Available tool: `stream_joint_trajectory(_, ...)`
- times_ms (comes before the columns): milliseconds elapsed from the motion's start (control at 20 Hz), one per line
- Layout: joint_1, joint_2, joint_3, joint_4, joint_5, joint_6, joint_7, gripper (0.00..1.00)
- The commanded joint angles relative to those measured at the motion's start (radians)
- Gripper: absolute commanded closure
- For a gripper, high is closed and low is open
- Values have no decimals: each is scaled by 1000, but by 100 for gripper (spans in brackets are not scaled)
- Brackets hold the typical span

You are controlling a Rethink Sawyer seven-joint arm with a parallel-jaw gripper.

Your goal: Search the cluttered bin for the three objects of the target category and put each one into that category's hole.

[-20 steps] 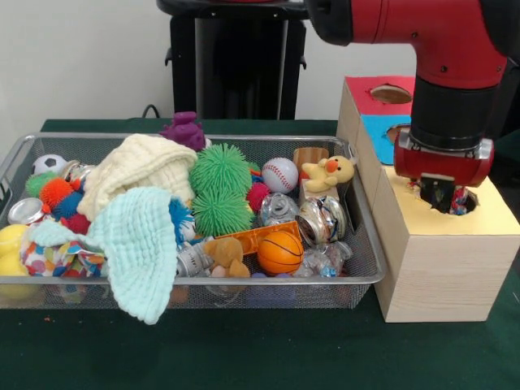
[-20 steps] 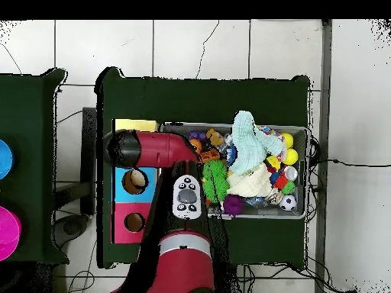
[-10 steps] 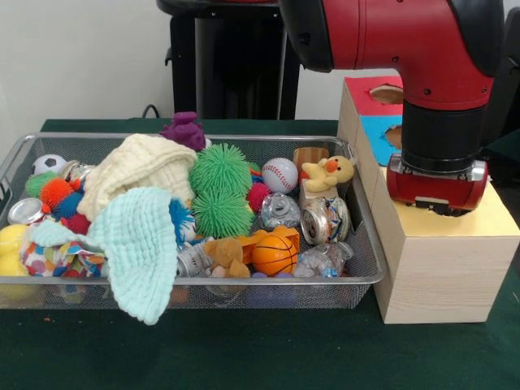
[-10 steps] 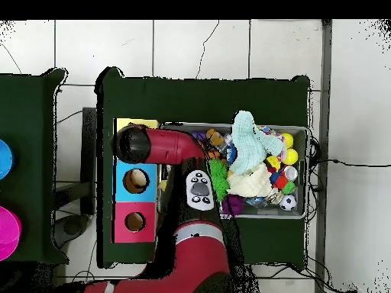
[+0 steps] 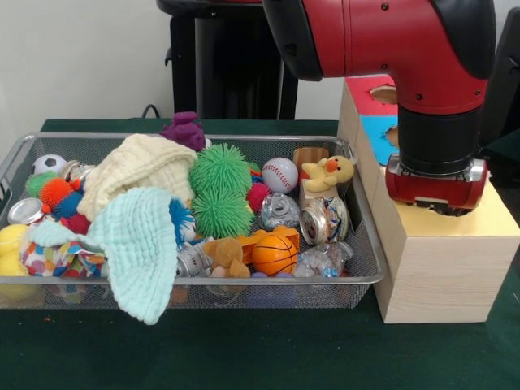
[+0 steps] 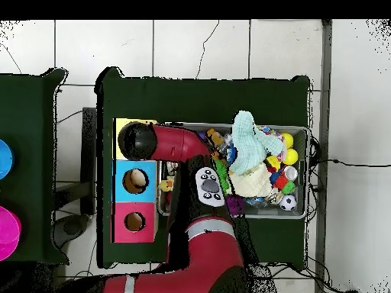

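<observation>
My gripper point(image 5: 444, 209) reaches down at the yellow top point(image 5: 494, 219) of the near pale wooden box, and the red wrist hides it and the hole. Nothing shows in it. In the overhead view the arm's wrist point(image 6: 137, 141) covers the yellow top point(image 6: 137, 123). The silver wire mesh bin point(image 5: 244, 281) lies left of the boxes, full of clutter. One small white cloth with coloured patches point(image 5: 50, 258) lies at the bin's front left corner, partly under the mint waffle cloth point(image 5: 140, 244). No other printed cloth shows clearly.
The blue-topped hole point(image 6: 135, 181) and the red-topped hole point(image 6: 134, 222) sit beside the yellow top. The bin holds a cream waffle cloth point(image 5: 134, 166), green spiky balls point(image 5: 221, 191), a baseball point(image 5: 279, 174), a basketball point(image 5: 275, 254), crushed cans and a plush duck point(image 5: 329, 172).
The gripper has sunk lower at the yellow top. The coloured bit seen at it one second ago no longer shows. The upper arm has swung across, and the basketball and cans shifted slightly.
</observation>
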Motion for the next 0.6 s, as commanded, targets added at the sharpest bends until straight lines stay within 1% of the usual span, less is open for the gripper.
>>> stream_joint_trajectory(50, 27, 150, -21, 46, 80, 191, 251, 100)
stream_joint_trajectory(150, 43, 147, -39, 33, 94, 257, 264, 100)
stream_joint_trajectory(300, 56, 139, -55, 21, 106, 311, 260, 100)
stream_joint_trajectory(400, 62, 133, -68, 8, 103, 321, 244, 100)
stream_joint_trajectory(450, 68, 129, -79, -12, 93, 328, 229, 100)
stream_joint_trajectory(600, 88, 136, -112, -54, 70, 274, 206, 100)
